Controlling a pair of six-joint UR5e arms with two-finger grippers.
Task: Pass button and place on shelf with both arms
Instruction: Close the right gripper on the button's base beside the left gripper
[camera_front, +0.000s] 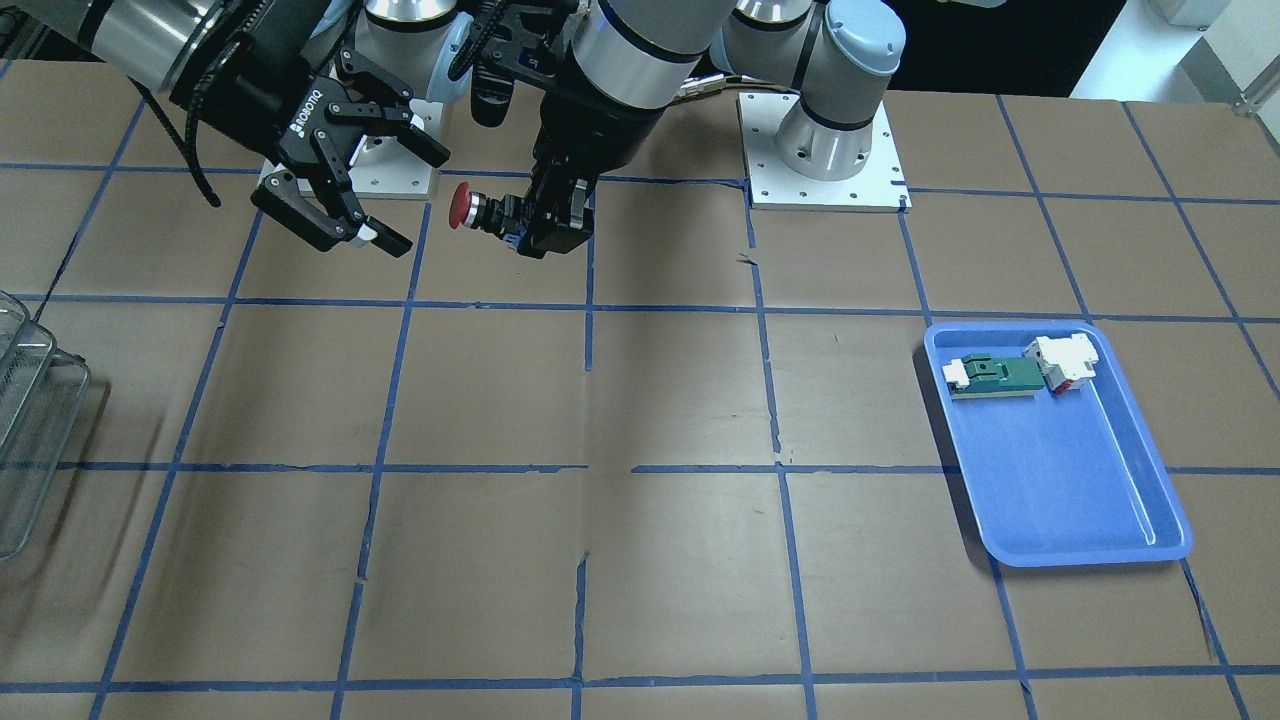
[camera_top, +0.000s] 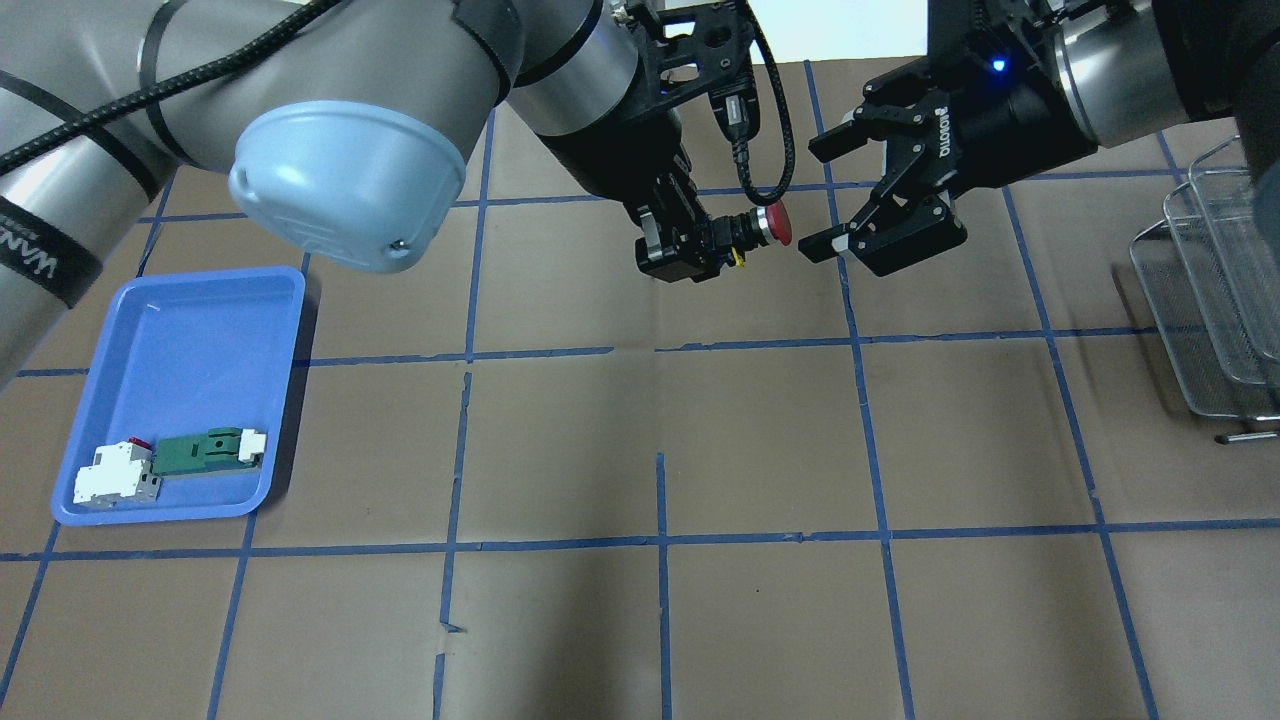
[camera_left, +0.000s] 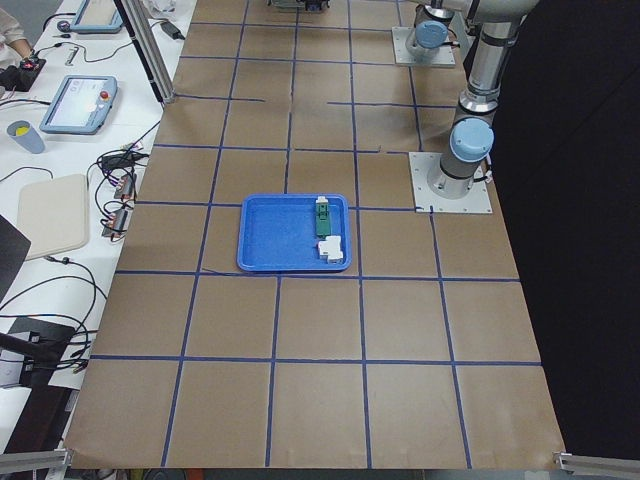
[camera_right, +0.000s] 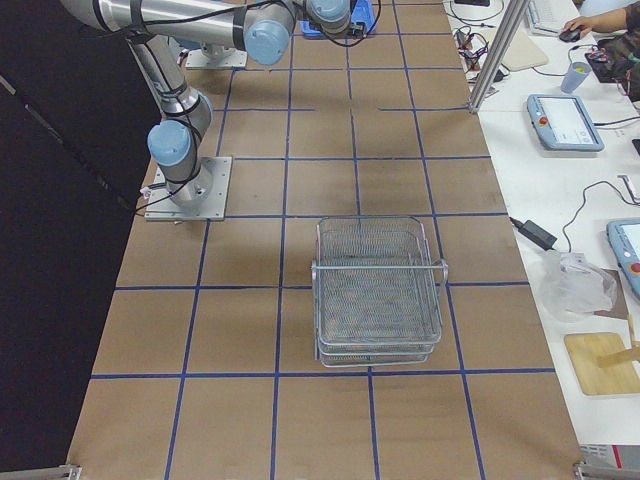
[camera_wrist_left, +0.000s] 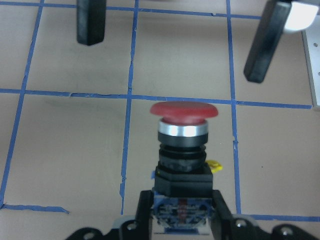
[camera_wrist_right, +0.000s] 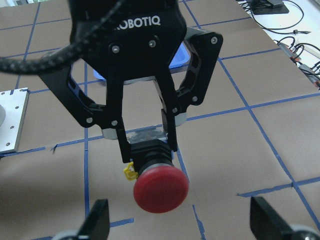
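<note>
Hold: our left gripper (camera_top: 690, 245) grips the button (camera_top: 760, 228) at its rear.
Axis: cap faces our right gripper (camera_top: 828, 195) — spread wide, just apart.

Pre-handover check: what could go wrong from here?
1. The left gripper clamps only the rear end of the button, held in the air; a nudge from the open right gripper could tilt it.
2. Much of the button sticks out, but that end is round, so the right gripper may slip.
3. Released too early, it would likely drop to the table.
</note>
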